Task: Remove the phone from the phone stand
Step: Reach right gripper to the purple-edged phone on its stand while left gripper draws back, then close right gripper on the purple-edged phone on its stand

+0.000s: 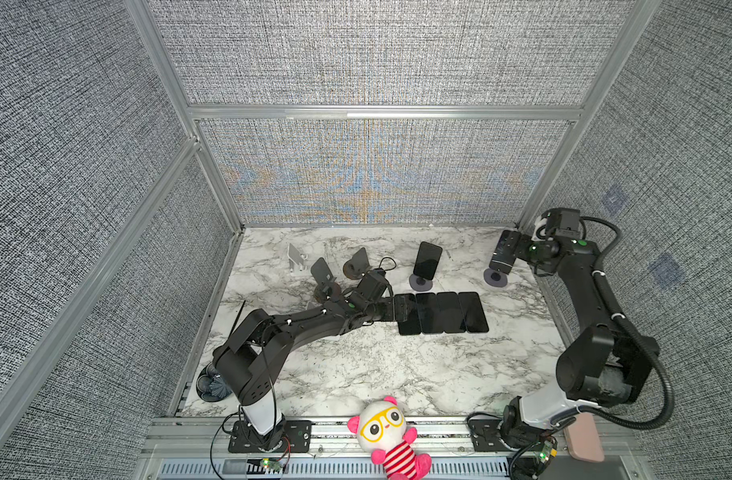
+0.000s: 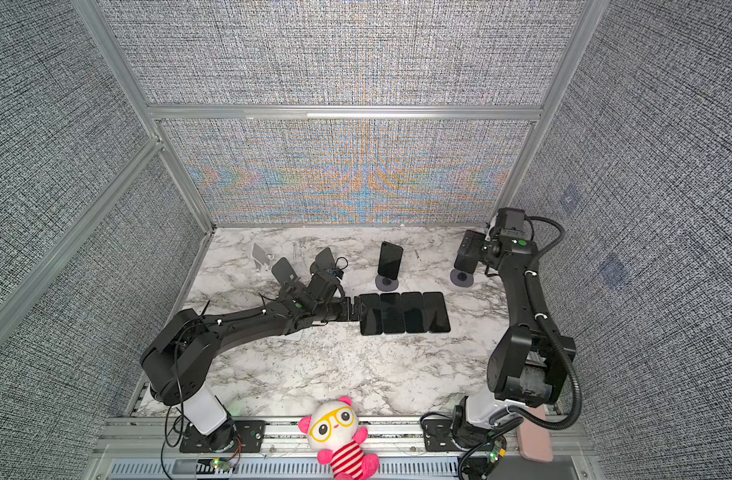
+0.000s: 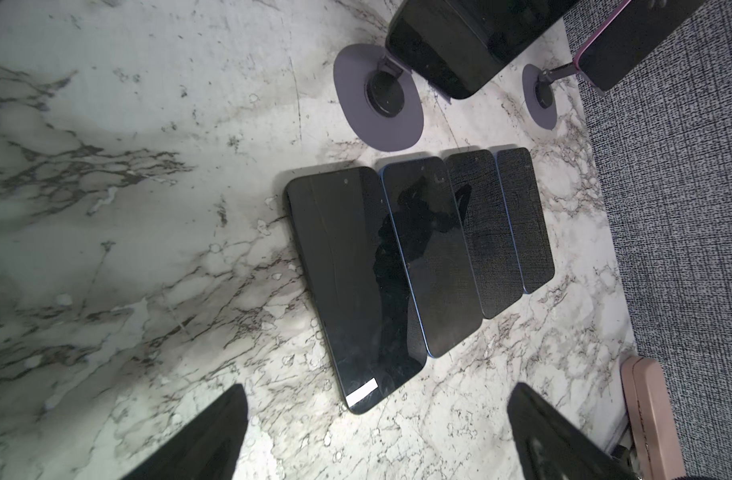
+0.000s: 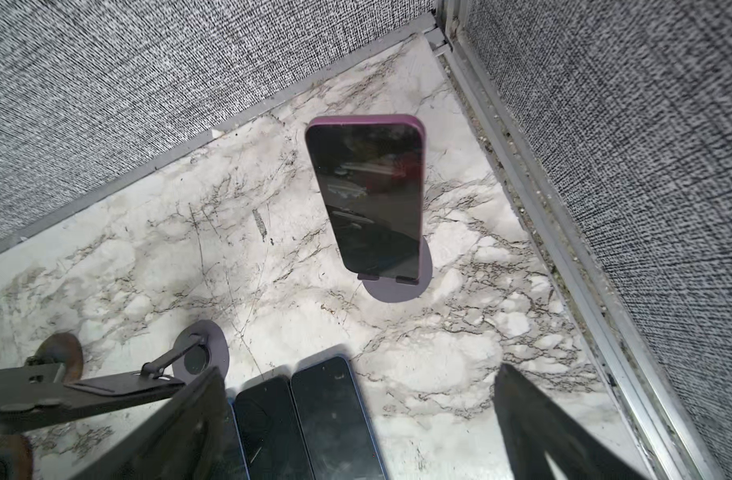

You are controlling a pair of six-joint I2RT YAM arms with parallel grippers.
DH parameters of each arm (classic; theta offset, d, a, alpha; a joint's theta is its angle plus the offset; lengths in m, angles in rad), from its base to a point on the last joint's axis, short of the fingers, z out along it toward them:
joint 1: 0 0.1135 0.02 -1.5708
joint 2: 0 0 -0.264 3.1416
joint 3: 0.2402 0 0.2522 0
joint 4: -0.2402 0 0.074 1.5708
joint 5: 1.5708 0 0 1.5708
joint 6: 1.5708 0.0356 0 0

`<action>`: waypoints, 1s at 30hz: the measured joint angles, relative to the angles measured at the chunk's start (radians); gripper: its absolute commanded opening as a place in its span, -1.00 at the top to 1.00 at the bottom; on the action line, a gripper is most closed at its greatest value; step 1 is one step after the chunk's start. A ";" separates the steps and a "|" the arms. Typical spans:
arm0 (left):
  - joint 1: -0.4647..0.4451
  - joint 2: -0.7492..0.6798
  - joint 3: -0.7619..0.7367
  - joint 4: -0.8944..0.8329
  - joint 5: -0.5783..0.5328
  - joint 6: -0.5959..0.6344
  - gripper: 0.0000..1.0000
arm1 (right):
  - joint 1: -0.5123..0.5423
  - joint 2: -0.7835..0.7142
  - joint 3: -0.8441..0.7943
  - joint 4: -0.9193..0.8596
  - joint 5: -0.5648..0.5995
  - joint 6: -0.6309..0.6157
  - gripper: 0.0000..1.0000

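A dark phone in a purple case [image 4: 368,199] leans upright on a phone stand with a round grey base [image 4: 397,291] near the back right corner; the phone [image 1: 501,259] shows there in both top views. My right gripper [image 4: 360,374] is open just beside and above it, with nothing between its fingers. A second phone [image 1: 427,259] rests on another stand [image 1: 420,284] further left. My left gripper [image 3: 378,388] is open and low over the table, at the end of the nearest of several phones lying flat in a row [image 1: 443,311].
Two empty dark stands [image 1: 358,262] [image 1: 322,272] and a silver stand [image 1: 295,257] are at the back left. A plush toy [image 1: 387,436] lies on the front rail and a pink object [image 1: 584,440] by the right arm's base. Fabric walls enclose three sides.
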 measured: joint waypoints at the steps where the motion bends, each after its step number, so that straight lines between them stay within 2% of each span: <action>1: 0.000 -0.013 -0.013 0.005 -0.001 0.000 -0.97 | 0.011 0.018 0.002 0.007 0.016 0.000 -0.98; 8: 0.000 -0.084 -0.073 0.027 -0.030 -0.004 -0.97 | 0.032 0.114 0.008 0.079 0.123 0.016 -0.98; 21: -0.001 -0.112 -0.121 0.059 -0.053 -0.018 -0.97 | 0.051 0.288 0.113 0.158 0.184 0.031 -0.98; 30: -0.001 -0.118 -0.130 0.064 -0.061 -0.018 -0.97 | 0.053 0.317 0.117 0.169 0.222 0.047 -0.94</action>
